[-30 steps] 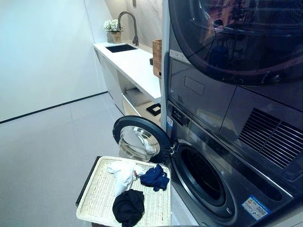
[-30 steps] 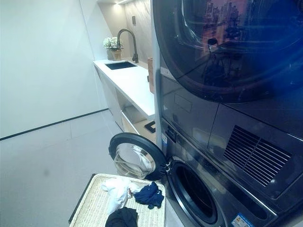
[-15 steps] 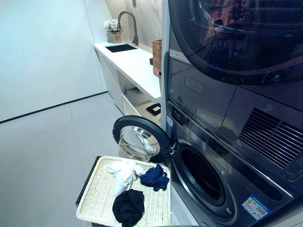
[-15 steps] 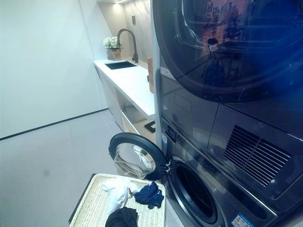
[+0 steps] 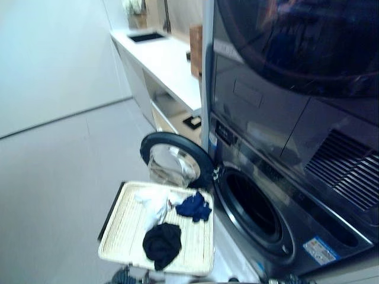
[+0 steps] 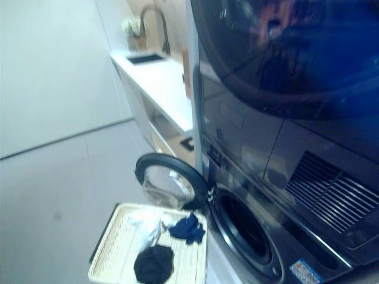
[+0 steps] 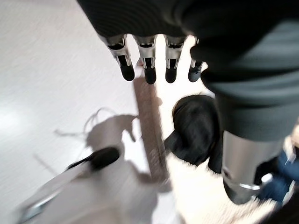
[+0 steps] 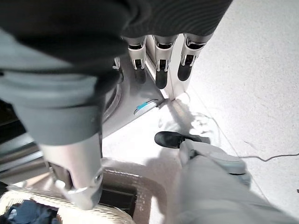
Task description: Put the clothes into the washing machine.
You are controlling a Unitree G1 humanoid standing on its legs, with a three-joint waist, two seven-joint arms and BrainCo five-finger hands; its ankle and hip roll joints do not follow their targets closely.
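A flat white wicker basket [image 5: 124, 228] lies on a low dark stand in front of the dark washing machine [image 5: 308, 195]. In it are a white cloth [image 5: 153, 202], a navy cloth [image 5: 194, 207] and a black cloth [image 5: 161, 244]. The machine's round door [image 5: 176, 165] stands swung open to the left of the dark drum opening [image 5: 253, 206]. My left hand [image 7: 148, 70] hangs open above the basket's edge [image 7: 149, 126], near the black cloth [image 7: 194, 126], holding nothing. My right hand [image 8: 161, 70] is open too, low beside the machine's base [image 8: 135, 102].
A second dark machine [image 5: 296, 47] is stacked above the washer. A white counter [image 5: 169, 68] with a sink [image 5: 145, 36] and a wicker box [image 5: 195, 56] runs along the back. Grey floor [image 5: 53, 177] spreads out left of the basket.
The camera has tipped downward, so the whole scene sits higher in the picture. The basket, the clothes and the door lie as before.
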